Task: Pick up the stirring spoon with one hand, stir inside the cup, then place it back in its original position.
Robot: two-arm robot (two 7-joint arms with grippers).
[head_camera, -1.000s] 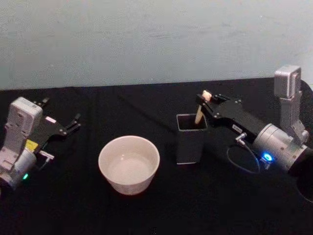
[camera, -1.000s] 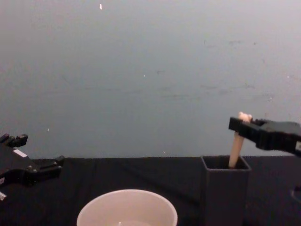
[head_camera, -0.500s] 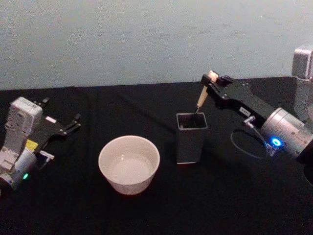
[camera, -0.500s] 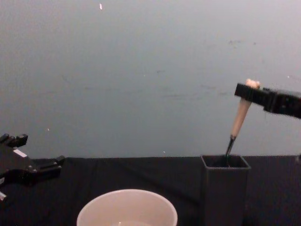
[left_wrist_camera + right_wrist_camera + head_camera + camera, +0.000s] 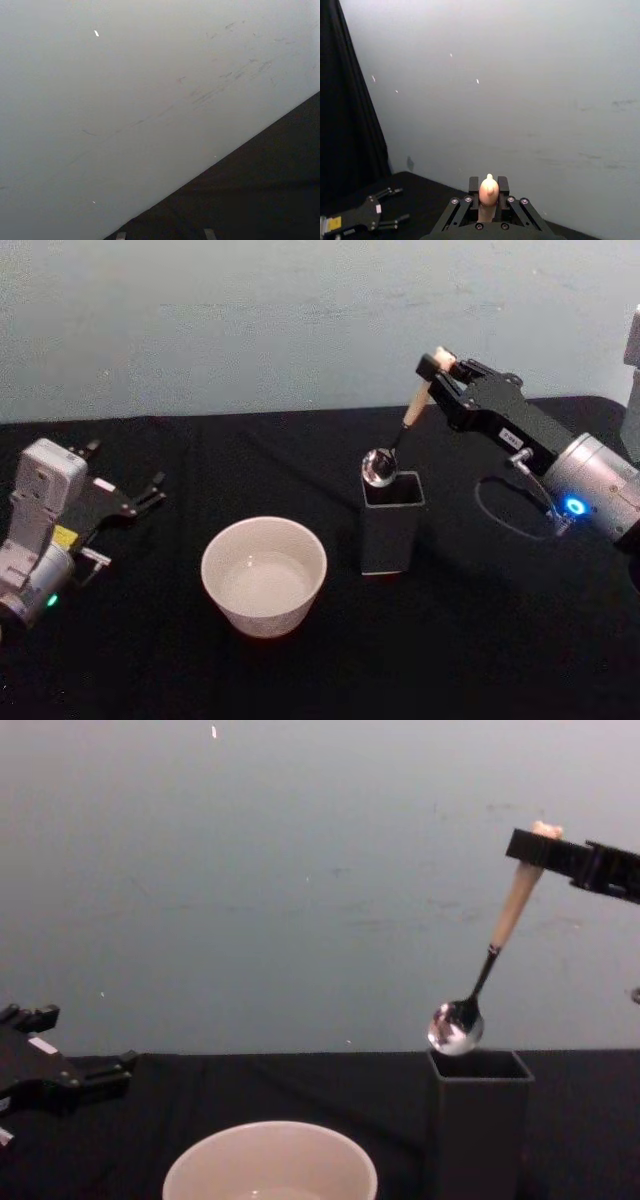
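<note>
stirring spoon [image 5: 512, 910] clamped in right gripper [image 5: 437, 366], bowl just above holder [image 5: 390, 530]: lift clear, then swing left over cup [image 5: 262, 612]; left gripper [image 5: 125, 468] parked, spread.

Before me, my desk [image 5: 470, 650] lies draped in black cloth and runs back to a pale grey-blue wall [image 5: 250, 320], plain but for faint scuffs and a few white specks, with a black drape [image 5: 342, 110] hanging beside it.

The stirring spoon [image 5: 508, 920] has a mirror-polished steel bowl, a thin metal neck and a matt peach handle. The cup [image 5: 262, 615] is smooth and cream-white, with a faint sheen. The holder box [image 5: 388, 535] has matt dark grey walls. The surface [image 5: 480, 640] is covered in matt black cloth. The right hand [image 5: 432, 365] is matt black.
</note>
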